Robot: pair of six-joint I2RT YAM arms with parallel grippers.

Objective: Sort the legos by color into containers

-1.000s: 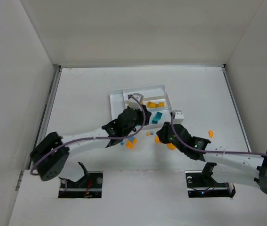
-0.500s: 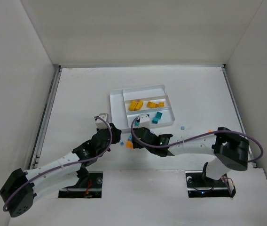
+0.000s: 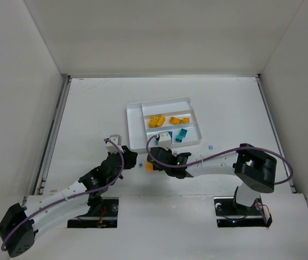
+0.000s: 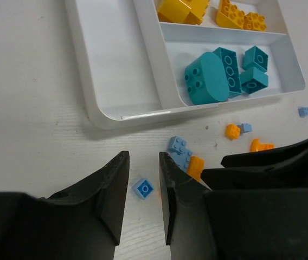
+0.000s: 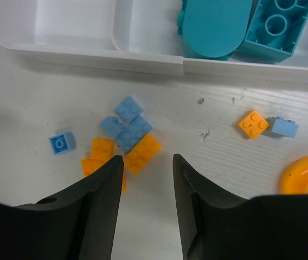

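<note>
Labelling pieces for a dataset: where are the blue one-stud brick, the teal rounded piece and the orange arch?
blue one-stud brick (image 4: 143, 188): left wrist view, its top stud.
teal rounded piece (image 4: 209, 82): left wrist view, its smooth oval face.
orange arch (image 5: 295, 169): right wrist view, its curved band.

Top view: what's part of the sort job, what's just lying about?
Job: tray; yellow bricks and teal bricks inside it; loose orange bricks and blue bricks on the table; left hand, right hand, both open.
Lying about: nothing; only walls.
</note>
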